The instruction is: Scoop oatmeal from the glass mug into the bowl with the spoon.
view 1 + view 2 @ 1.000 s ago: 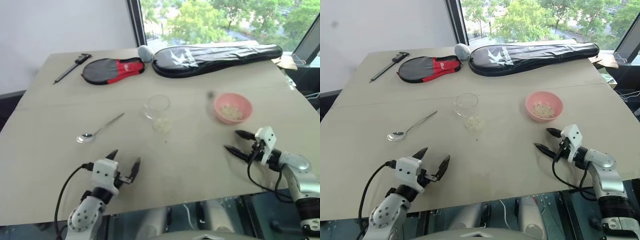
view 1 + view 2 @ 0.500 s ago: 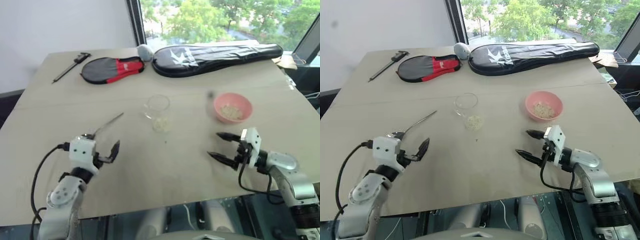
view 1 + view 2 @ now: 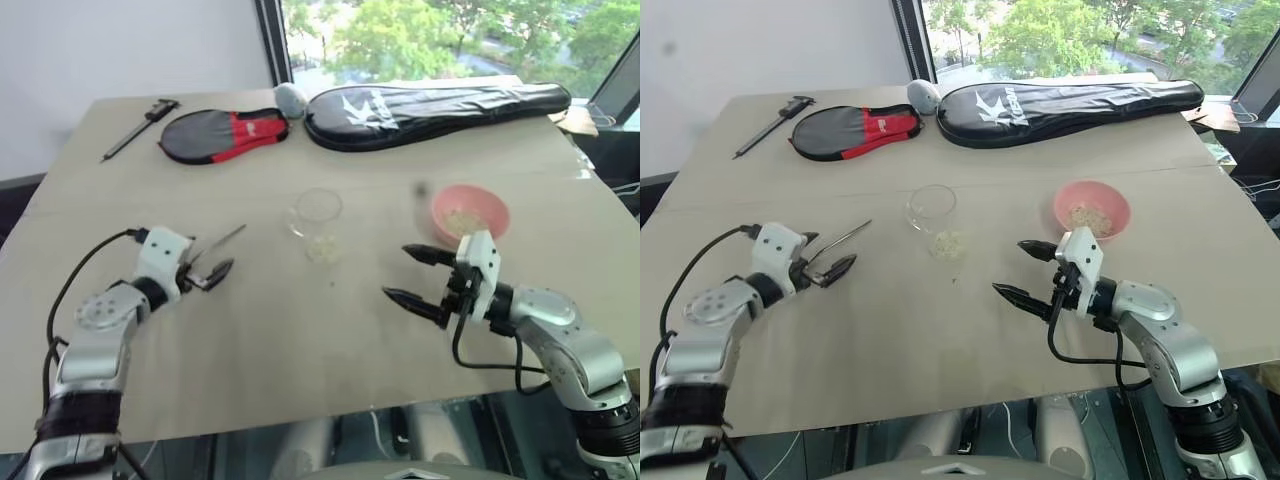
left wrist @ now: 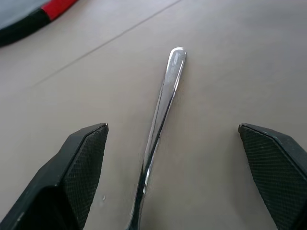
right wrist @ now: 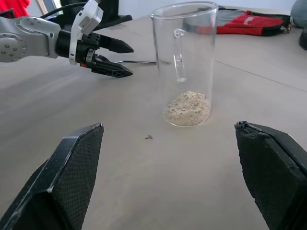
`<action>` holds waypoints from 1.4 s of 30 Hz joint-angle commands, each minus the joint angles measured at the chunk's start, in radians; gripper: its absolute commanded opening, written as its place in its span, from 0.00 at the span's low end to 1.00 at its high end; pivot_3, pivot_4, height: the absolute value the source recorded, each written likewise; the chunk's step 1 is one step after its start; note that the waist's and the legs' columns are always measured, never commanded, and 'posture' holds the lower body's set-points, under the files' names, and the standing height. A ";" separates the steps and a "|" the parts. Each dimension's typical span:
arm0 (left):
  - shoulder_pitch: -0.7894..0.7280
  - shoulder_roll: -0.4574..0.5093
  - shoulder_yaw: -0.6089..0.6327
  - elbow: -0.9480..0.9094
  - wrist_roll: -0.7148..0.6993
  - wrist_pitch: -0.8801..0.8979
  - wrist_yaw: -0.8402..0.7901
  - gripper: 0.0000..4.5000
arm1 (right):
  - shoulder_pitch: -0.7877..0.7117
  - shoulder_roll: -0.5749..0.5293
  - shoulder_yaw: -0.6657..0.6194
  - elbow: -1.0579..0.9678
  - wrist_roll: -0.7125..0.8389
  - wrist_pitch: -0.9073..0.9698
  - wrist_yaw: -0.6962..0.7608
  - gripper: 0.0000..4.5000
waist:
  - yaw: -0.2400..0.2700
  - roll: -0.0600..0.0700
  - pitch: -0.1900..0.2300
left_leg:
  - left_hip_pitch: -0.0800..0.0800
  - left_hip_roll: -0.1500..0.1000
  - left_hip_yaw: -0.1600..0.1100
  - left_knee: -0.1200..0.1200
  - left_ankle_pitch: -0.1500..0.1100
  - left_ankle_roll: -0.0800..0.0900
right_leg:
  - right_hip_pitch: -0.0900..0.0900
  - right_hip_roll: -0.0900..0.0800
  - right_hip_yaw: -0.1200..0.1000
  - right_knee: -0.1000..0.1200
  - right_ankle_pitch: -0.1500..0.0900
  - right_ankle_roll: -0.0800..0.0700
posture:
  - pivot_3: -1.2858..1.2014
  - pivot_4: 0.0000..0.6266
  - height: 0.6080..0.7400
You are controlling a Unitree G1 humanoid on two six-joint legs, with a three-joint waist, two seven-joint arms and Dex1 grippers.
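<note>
The spoon (image 4: 165, 96) lies flat on the table, its handle pointing away between the wide-apart fingers of my open left gripper (image 3: 208, 258); its bowl end is hidden under that gripper. The glass mug (image 3: 316, 222) stands upright at mid-table with a small heap of oatmeal (image 5: 188, 108) at its bottom. Right of it sits the pink bowl (image 3: 470, 210), which also holds some flakes. My right gripper (image 3: 400, 275) hovers open between mug and bowl, nearer the front, facing the mug with nothing in it.
At the back lie a dark caliper (image 3: 140, 130), a red and black racket cover (image 3: 225, 138), a grey rounded object (image 3: 290, 98) and a long black racket bag (image 3: 435, 103). The table's front edge runs beneath both arms.
My left gripper has travelled from the front edge forward and left, up to the spoon. The right gripper has swung left and risen, now facing the mug. Both stayed open.
</note>
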 commanded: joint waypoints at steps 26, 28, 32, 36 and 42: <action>0.046 0.060 0.063 0.134 -0.023 0.120 0.028 0.01 | -0.008 -0.006 -0.022 -0.054 0.028 0.008 -0.054 1.00 | -0.063 0.011 -0.009 | 0.021 0.009 0.013 -0.006 -0.003 0.003 | 0.006 0.001 0.004 0.007 -0.003 0.005 | 0.52 0.24 1.00; 0.043 0.020 0.114 0.082 -0.041 0.038 0.084 0.01 | -0.023 -0.007 -0.025 -0.062 0.037 0.023 -0.059 1.00 | -0.057 0.010 -0.008 | 0.020 0.010 0.013 -0.005 -0.003 0.003 | 0.006 0.000 0.001 0.007 -0.002 0.004 | 0.52 0.24 1.00; 0.055 -0.047 0.175 -0.053 -0.036 -0.031 0.207 0.01 | -0.056 -0.007 -0.036 -0.082 0.067 0.067 -0.077 1.00 | -0.042 0.001 -0.004 | 0.017 0.011 0.012 -0.004 -0.003 0.001 | 0.004 0.000 0.000 0.007 -0.002 0.004 | 0.52 0.24 1.00; 0.060 -0.096 0.211 -0.185 -0.061 -0.042 0.266 0.01 | -0.091 -0.007 -0.044 -0.080 0.097 0.093 -0.081 1.00 | -0.025 -0.004 -0.005 | 0.007 0.010 0.011 -0.001 -0.004 -0.002 | -0.003 0.000 0.000 0.005 0.002 -0.002 | 0.52 0.24 1.00; 0.015 -0.104 0.218 -0.412 -0.052 -0.070 0.311 0.01 | -0.215 0.031 -0.082 -0.055 0.176 0.161 -0.136 1.00 | -0.019 -0.007 -0.003 | -0.001 0.009 0.009 0.000 -0.003 -0.007 | -0.007 -0.002 -0.001 0.000 0.004 -0.005 | 0.52 0.24 1.00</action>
